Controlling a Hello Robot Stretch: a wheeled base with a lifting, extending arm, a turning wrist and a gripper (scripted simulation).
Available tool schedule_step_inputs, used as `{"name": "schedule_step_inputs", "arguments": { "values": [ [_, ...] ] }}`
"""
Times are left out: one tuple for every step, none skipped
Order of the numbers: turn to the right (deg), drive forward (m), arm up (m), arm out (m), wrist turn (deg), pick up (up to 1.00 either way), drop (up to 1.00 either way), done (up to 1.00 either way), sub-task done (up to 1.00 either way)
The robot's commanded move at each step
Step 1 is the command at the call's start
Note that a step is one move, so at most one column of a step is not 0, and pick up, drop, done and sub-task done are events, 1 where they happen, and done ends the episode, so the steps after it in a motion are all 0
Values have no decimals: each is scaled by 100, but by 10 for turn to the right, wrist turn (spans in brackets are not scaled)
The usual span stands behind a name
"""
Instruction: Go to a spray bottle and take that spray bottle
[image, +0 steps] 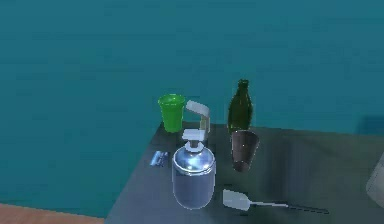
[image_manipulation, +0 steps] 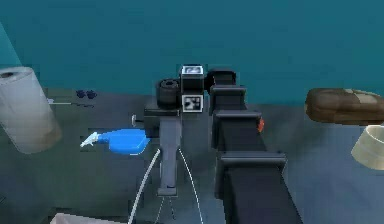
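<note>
Arm side view: the spray bottle (image_manipulation: 120, 142), blue with a white nozzle, is seen lying on the grey table (image_manipulation: 320, 175), nozzle turned left. The gripper (image_manipulation: 152, 122) is placed just right of it, at the far end of the dark arm (image_manipulation: 245, 160). Whether the two touch cannot be told, nor whether anything is grasped, since the bottle is set on the tabletop beside the fingers. A paper towel roll (image_manipulation: 25, 108) is noted at the far left, a brown loaf (image_manipulation: 345, 105) and a pale bowl (image_manipulation: 370, 145) at the right. Forward view: against a teal wall, a green cup (image: 172, 108) and a dark bottle (image: 240, 105) are stood at the table's far edge, a brown glass (image: 244, 150) nearer, a metal kettle (image: 193, 172) left of it, and a spatula (image: 240, 200) nearest.
</note>
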Motion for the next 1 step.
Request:
{"name": "schedule_step_inputs", "arguments": {
  "values": [
    [0, 0, 0, 0, 450, 0, 0, 0, 0]
  ]
}}
